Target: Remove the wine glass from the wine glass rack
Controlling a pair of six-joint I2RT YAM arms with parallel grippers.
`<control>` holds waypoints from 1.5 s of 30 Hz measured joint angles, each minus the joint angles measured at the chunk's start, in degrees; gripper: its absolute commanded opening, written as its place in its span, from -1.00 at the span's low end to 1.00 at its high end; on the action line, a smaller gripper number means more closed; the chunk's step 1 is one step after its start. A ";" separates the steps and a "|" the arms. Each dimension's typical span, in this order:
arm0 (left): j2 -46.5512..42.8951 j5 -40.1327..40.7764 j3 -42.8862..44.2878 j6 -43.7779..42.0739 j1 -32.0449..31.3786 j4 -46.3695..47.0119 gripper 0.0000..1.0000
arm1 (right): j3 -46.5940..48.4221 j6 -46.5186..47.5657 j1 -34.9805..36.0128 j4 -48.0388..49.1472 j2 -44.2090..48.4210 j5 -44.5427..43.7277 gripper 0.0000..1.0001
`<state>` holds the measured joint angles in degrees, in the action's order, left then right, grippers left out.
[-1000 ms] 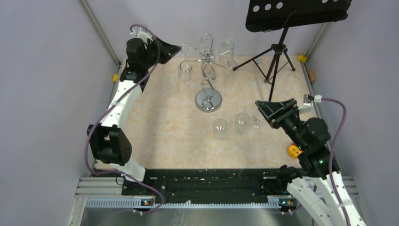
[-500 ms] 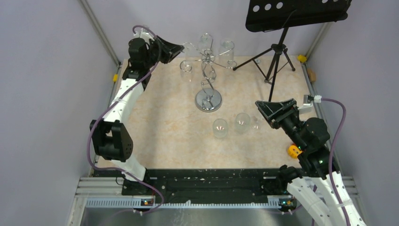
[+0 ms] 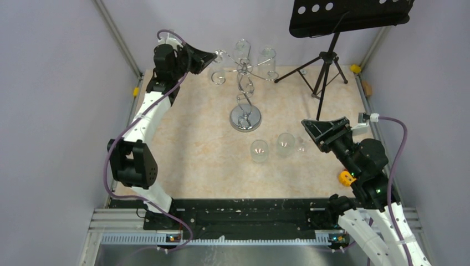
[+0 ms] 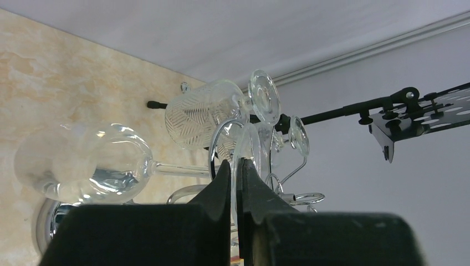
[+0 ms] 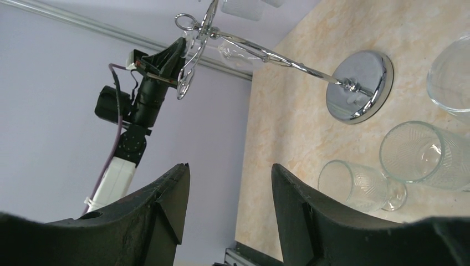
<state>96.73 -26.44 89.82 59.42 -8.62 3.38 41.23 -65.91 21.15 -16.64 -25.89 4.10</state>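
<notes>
Gripping a hanging wine glass (image 4: 83, 163) by its foot at the wine glass rack (image 3: 245, 118).
The left gripper (image 4: 236, 166) has its fingers pinched almost together on the thin round foot. The glass hangs from a curled arm at the rack's far left, high above the table (image 3: 188, 144). The right gripper (image 5: 230, 172) is spread wide and empty, near three other glasses (image 3: 259, 151). The glass looks light, rigid, slick and brittle. Its foot edge offers little hold, so the stem beside it may be safer.

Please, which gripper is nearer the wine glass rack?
Left. The left gripper, holding a wine glass, is at the wine glass rack's arms; the right gripper sits apart.
</notes>
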 measured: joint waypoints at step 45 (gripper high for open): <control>-3.06 -6.84 -1.90 3.61 0.31 1.84 -1.00 | 0.00 0.92 0.02 -0.94 0.39 -0.98 0.35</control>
<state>93.67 -33.28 87.92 63.02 -8.32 5.21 41.23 -64.99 21.17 -17.58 -25.50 3.11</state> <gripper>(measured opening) 0.030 0.635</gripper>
